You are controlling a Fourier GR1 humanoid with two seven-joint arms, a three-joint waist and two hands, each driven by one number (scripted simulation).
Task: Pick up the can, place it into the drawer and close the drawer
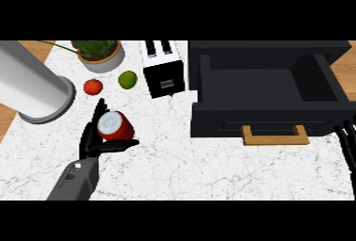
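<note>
A red can (pixel 115 125) with a silvery lid lies tilted in my left hand (pixel 93 141), left of the counter's middle. Fingers stand behind the can and the thumb curls under it. The black drawer (pixel 208 114) is pulled open at the right, its inside bare, with a wooden handle (pixel 275 135) on its front. My right hand (pixel 348 146) shows at the right edge, just right of the drawer front, fingers straight and upward.
On the white marble counter (pixel 208 169) stand a big steel cylinder (pixel 31 89) at the left, a potted plant (pixel 101 54), a tomato (pixel 93 86), a lime (pixel 128 79) and a black toaster (pixel 164 68) left of the drawer.
</note>
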